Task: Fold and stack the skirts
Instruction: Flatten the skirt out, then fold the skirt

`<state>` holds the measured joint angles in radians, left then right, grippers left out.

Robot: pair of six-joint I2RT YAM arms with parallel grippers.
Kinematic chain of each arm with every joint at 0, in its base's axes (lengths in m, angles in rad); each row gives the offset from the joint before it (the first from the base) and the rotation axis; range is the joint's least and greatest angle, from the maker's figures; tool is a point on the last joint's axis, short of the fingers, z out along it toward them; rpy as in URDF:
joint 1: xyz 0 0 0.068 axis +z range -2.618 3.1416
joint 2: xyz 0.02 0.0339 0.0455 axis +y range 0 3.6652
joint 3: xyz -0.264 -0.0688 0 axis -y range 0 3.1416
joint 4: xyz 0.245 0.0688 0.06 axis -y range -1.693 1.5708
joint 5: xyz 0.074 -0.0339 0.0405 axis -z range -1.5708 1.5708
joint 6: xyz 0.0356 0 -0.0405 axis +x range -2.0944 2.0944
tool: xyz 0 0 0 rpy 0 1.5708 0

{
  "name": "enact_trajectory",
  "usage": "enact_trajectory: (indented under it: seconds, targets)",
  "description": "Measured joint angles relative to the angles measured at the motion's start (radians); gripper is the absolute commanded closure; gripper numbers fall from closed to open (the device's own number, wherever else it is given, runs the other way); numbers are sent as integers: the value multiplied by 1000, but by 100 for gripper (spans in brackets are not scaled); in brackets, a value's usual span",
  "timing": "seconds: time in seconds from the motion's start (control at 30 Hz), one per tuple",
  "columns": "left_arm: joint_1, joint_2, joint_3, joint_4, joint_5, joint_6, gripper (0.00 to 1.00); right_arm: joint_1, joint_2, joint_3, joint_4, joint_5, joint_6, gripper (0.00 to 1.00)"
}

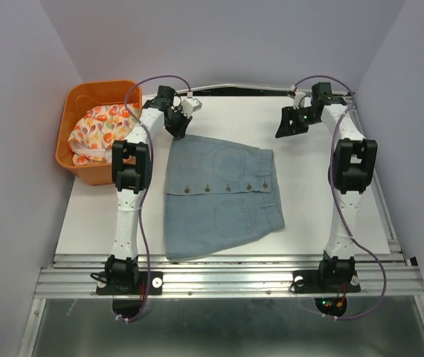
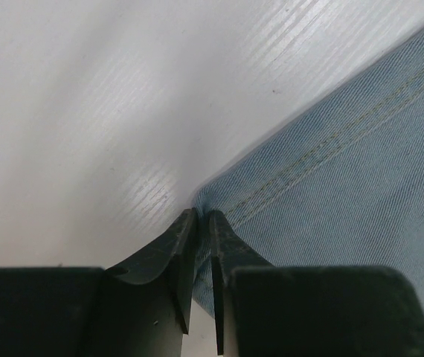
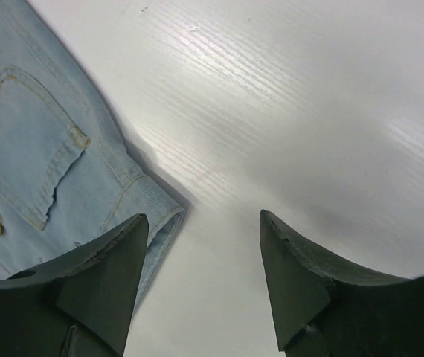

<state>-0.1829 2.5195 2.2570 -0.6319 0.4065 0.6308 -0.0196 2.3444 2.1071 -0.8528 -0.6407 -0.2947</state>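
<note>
The light blue denim skirt (image 1: 219,193) lies flat in the middle of the white table, its row of buttons running across. My left gripper (image 1: 178,130) is at its far left corner, and in the left wrist view the jaws (image 2: 203,216) are pinched shut on the denim edge (image 2: 346,171). My right gripper (image 1: 290,125) hangs open just right of the skirt's far right corner; the right wrist view (image 3: 204,219) shows bare table between its fingers and the skirt's hem and pocket (image 3: 33,149) on the left. The floral skirt (image 1: 100,130) lies bunched in the basket.
The orange plastic basket (image 1: 74,167) stands at the far left of the table, beside the left arm. The white table (image 1: 93,216) is bounded by grey walls behind and at both sides, with a metal rail along the near edge.
</note>
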Motion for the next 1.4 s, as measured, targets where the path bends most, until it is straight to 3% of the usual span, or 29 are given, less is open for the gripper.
enact_trajectory:
  seconds: [0.33, 0.57, 0.67, 0.7, 0.77, 1.13, 1.4]
  targets:
    - [0, 0, 0, 0, -4, -3, 82, 21, 97, -37, -2, -156, 49, 35]
    - [-1, 0, 0, 0, -10, -6, 100, 28, 103, -46, -1, -186, 29, 50]
    - [-1, 0, 0, 0, -11, -9, 100, 27, 106, -55, -5, -200, 8, 70]
    - [-1, 0, 0, 0, -11, -9, 100, 28, 106, -60, -11, -199, 0, 86]
    - [-1, 0, 0, 0, -11, -11, 100, 28, 110, -61, -17, -198, -10, 99]
    - [3, -2, 34, -5, -18, -38, 100, 32, 111, -38, -21, -144, -12, 99]
    - [11, -38, 49, 119, -30, -71, 100, 39, 77, 13, 48, -71, 24, 99]
